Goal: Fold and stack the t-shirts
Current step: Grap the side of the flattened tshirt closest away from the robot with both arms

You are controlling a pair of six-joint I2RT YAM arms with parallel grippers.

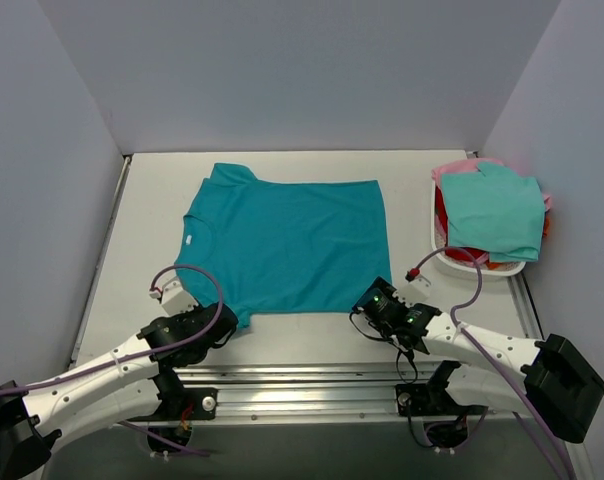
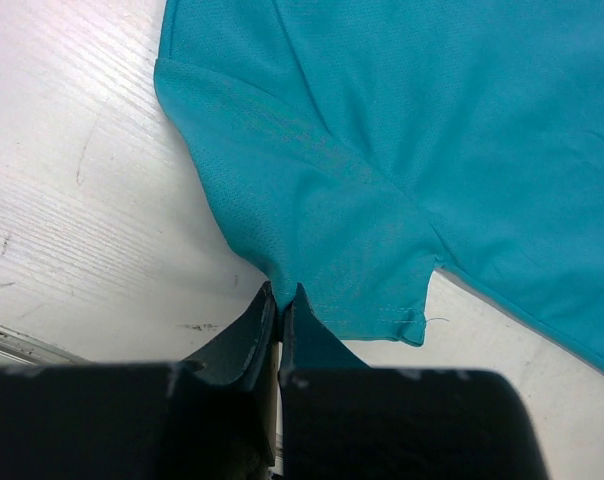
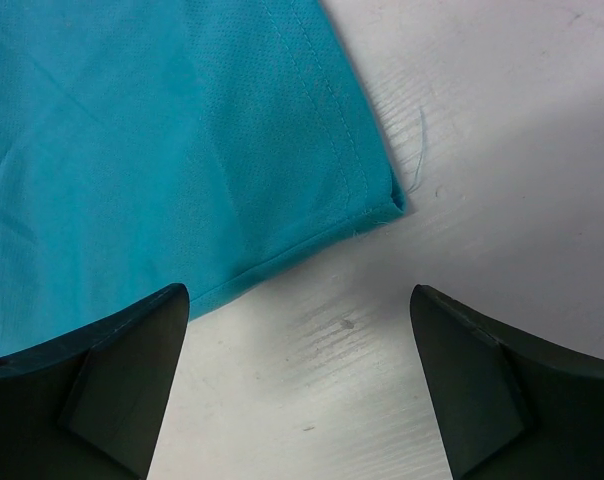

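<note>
- One teal t-shirt [image 1: 287, 245] lay spread flat on the table [image 1: 147, 200], with its collar toward the left side and its hem toward the right.
- The left gripper [image 2: 280, 298] had its jaws pressed together on the edge of the near sleeve [image 2: 312, 230]. The cloth went in between the tips, so I judged it a pinch on the sleeve and not an empty closing.
- The right gripper [image 3: 299, 300] had its jaws spread wide, low over bare table just beside the near hem corner [image 3: 387, 200], and it touched no cloth.
- The fabric looked thin, light and very soft, with a fine knit. It would probably hang down and wrinkle once lifted, and it had no stiffness to keep a fold by itself.
- The stitched hem corner seemed a good place to take hold, because the doubled layer there gave more to grip than the single cloth. A grip too close to the edge could slip off.
- With the sleeve and the hem corner both held, the near long edge could, I supposed, be carried over toward the far one.
- Several other shirts, an aqua-green shirt [image 1: 497, 215] on top, lay heaped in the white basket [image 1: 510, 267] at the right, well apart from both grippers.
</note>
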